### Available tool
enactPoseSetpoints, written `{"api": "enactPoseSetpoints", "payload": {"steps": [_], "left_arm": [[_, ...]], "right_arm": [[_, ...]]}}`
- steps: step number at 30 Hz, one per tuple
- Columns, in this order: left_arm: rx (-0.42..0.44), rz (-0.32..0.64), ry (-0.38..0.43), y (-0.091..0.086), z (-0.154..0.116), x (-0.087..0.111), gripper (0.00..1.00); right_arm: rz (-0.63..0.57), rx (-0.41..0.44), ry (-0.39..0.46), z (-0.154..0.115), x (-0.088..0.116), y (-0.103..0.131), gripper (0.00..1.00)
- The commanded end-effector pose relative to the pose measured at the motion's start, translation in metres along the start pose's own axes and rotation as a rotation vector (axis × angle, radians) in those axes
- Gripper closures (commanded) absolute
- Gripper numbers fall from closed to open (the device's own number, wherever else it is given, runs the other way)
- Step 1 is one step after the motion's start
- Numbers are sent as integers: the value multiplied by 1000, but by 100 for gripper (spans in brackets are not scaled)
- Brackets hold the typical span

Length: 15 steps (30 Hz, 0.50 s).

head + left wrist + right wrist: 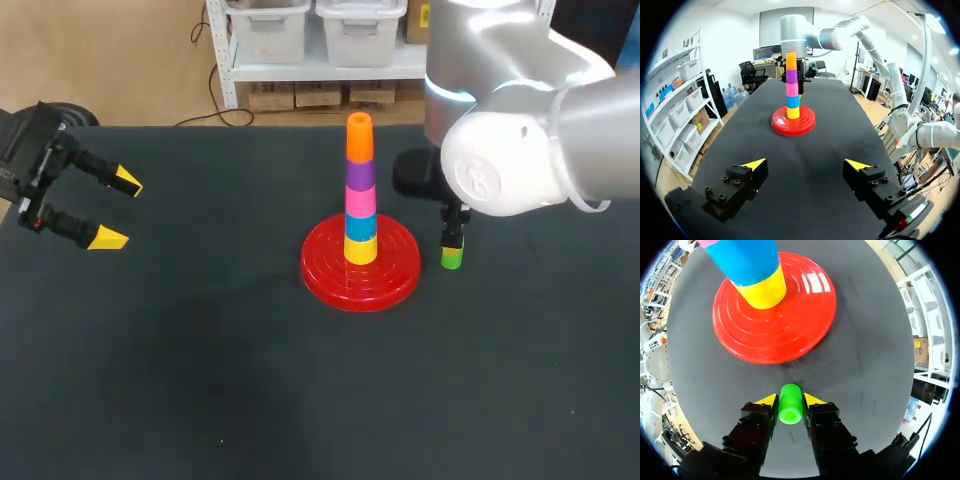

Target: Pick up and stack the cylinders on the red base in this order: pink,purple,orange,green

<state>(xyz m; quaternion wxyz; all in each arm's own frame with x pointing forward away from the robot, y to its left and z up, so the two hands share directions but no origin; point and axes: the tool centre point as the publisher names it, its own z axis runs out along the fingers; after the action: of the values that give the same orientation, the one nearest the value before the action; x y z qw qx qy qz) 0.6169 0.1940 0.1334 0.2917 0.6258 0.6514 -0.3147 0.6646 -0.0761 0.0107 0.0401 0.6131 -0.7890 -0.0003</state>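
Observation:
The red base (391,272) (805,120) (800,325) carries a stack of cylinders: yellow, blue, pink (360,199), purple (360,174) and orange (359,137) at the top. Just right of the base stands the small green cylinder (452,257) (790,403), with my right gripper (453,240) (790,401) shut on it, a yellow-tipped finger pressing each side. My left gripper (118,209) (807,165) hovers open and empty over the table's far left, pointing toward the stack.
The black table (200,380) is bare apart from these things. My right arm's large silver body (530,130) hangs over the table's back right, close beside the stack.

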Motion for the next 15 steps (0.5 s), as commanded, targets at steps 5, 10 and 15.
{"api": "enactPoseSetpoints", "payload": {"steps": [5, 10, 15], "left_arm": [[-3, 3, -3, -1, 0, 1, 0], [-3, 3, -3, -1, 0, 1, 0], [-3, 3, -3, -1, 0, 1, 0]], "right_arm": [[25, 17, 3, -17, 9, 7, 100], [54, 36, -4, -38, 18, 16, 100], [74, 64, -20, -70, 26, 23, 100]]}}
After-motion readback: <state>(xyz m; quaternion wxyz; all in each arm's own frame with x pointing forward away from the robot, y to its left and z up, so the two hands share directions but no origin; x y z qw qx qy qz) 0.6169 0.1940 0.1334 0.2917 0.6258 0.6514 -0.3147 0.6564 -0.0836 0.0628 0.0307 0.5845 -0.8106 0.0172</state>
